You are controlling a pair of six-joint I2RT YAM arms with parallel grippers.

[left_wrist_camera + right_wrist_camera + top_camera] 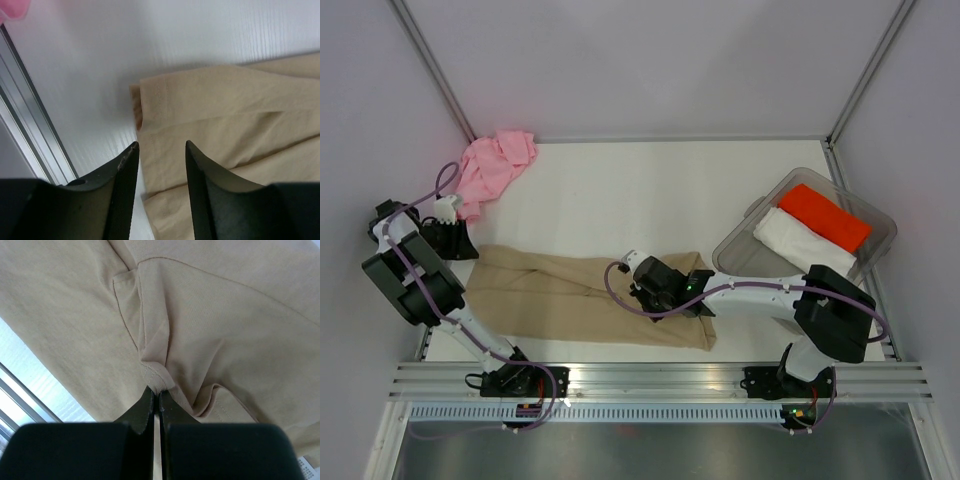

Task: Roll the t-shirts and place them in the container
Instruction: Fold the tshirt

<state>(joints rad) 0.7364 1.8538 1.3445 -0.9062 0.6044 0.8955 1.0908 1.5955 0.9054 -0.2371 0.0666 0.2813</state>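
Tan t-shirt (570, 295) lies flat near the table's (650, 190) front edge. The right gripper (156, 397) is clamped on a fold at its right end. The left gripper (161, 147) hovers, fingers parted, over its left edge. Farther right, a tub (740, 248) holds the white t-shirt (800, 240) and red t-shirt (825, 215). The pink t-shirt (490, 170) lies crumpled in the far-left corner.

Matt, soft cloth of tan shirt (570, 295) (stitched hems visible); beneath it smooth, faintly ribbed white table (640, 200); right of it clear plastic tub (740, 250).

Tan tee (570, 295) spread flat, pink tee (492, 165) bunched, red tee (825, 217), white tee (800, 243) folded
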